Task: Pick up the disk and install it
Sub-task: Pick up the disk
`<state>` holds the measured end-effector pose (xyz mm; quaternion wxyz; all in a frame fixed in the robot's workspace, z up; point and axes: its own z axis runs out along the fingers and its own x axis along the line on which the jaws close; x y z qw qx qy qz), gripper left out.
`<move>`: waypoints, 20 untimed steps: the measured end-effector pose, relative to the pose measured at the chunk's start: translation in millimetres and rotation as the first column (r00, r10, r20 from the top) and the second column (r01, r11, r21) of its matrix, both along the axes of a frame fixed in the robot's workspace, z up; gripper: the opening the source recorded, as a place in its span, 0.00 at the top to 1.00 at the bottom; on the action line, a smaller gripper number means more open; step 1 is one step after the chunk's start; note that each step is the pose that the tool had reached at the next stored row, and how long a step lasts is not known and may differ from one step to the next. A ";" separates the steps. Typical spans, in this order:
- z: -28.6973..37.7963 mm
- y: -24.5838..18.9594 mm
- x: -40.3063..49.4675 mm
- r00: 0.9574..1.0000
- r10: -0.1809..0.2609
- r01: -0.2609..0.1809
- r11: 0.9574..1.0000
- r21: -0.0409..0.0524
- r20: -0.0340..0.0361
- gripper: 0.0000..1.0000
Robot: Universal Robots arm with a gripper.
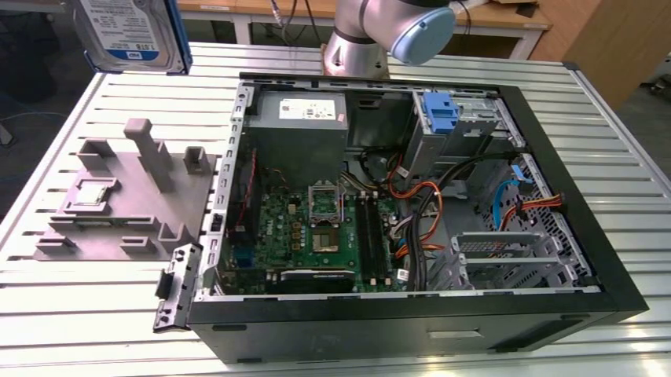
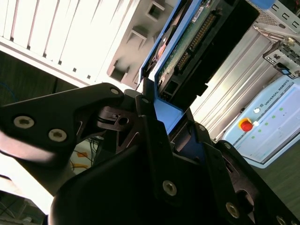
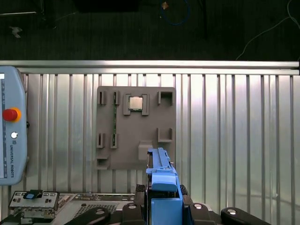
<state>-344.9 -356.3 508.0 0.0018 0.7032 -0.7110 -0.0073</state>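
The gripper (image 3: 163, 199) is clamped on the disk (image 1: 131, 31), its black fingers (image 2: 150, 126) pressed on the blue side rail in both wrist views. In the exterior view the disk hangs in the air at the upper left corner with its label side showing, clear of the table (image 1: 629, 157). It is well apart from the open computer case (image 1: 419, 302). Below it, on the slats, lies a grey fixture plate (image 1: 126, 204) with upright posts and slots. A small square chip (image 3: 136, 103) sits in one of its recesses, and in the first wrist view the disk's blue edge points down over the plate's near border. The case lies on its side beside the plate, to the exterior view's right, and is crowded inside. It holds a green motherboard (image 1: 314, 228), a grey power supply (image 1: 302, 114), orange and black cables (image 1: 419, 212) (looped across the middle), a tall blue bracket (image 1: 442, 114) in the far bay and a metal drive cage (image 1: 504, 251) near the front. The arm's grey and blue joint (image 1: 394, 31) rises behind the case. A pale teach pendant (image 3: 9, 140) with a red button rests on the table's edge. The table is ribbed silver metal. Around it there is dark floor, and wooden furniture (image 1: 618, 39) stands at the back.
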 end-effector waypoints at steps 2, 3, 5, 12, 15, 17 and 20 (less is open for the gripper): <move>0.0 0.0 1.1 1.000 0.000 0.000 1.000 0.000 0.000 0.64; -0.1 0.0 1.1 1.000 0.000 0.000 1.000 0.000 0.000 0.64; 0.0 0.0 1.1 1.000 0.000 0.000 1.000 0.000 0.000 0.64; 0.0 0.0 2.2 1.000 0.000 0.000 1.000 0.000 0.000 0.64; 0.0 0.0 3.9 1.000 0.000 0.000 1.000 0.000 0.000 0.64; 0.0 0.0 5.4 1.000 0.000 0.000 1.000 0.000 0.000 0.64; 0.0 0.0 9.2 1.000 0.000 0.000 1.000 0.000 0.000 0.64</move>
